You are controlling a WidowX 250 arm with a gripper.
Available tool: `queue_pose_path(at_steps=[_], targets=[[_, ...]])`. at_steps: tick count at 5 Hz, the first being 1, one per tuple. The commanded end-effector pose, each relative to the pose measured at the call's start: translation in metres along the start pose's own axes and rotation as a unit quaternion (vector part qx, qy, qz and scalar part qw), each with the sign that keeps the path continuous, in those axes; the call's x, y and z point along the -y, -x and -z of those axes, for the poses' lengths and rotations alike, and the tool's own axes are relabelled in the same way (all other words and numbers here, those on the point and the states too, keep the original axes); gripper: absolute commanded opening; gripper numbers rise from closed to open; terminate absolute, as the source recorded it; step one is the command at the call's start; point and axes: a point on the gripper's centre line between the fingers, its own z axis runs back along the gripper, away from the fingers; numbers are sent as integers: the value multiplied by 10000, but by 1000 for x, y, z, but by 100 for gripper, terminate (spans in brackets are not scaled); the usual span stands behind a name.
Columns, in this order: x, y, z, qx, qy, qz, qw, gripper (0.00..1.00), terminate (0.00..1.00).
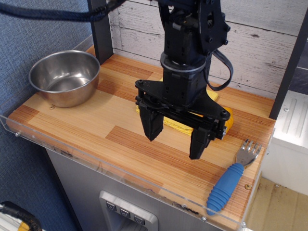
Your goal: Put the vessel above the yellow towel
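The vessel (65,77), a round shiny steel bowl, stands upright at the far left of the wooden table. The yellow towel (174,124) lies flat in the middle of the table, mostly hidden behind my gripper; only strips of it show below and beside the gripper body. My gripper (175,137) hangs over the towel's front edge, black fingers (152,126) spread wide, open and empty. It is well to the right of the bowl.
A fork with a blue ribbed handle (230,185) lies at the front right. An orange glossy toy (228,120) peeks out right of the gripper. A clear plastic rim (120,166) runs along the table front. A dark post (102,29) stands behind the bowl.
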Motion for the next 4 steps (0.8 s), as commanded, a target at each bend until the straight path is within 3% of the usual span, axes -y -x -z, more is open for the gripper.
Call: queue_pose_path(at_steps=[1, 2, 4], targets=[[0, 0, 0, 0, 0, 0, 10000, 100, 0], [-11, -6, 1, 112, -9, 71, 9999, 100, 0], [-83, -36, 5, 504, -491, -339, 9969, 100, 0]])
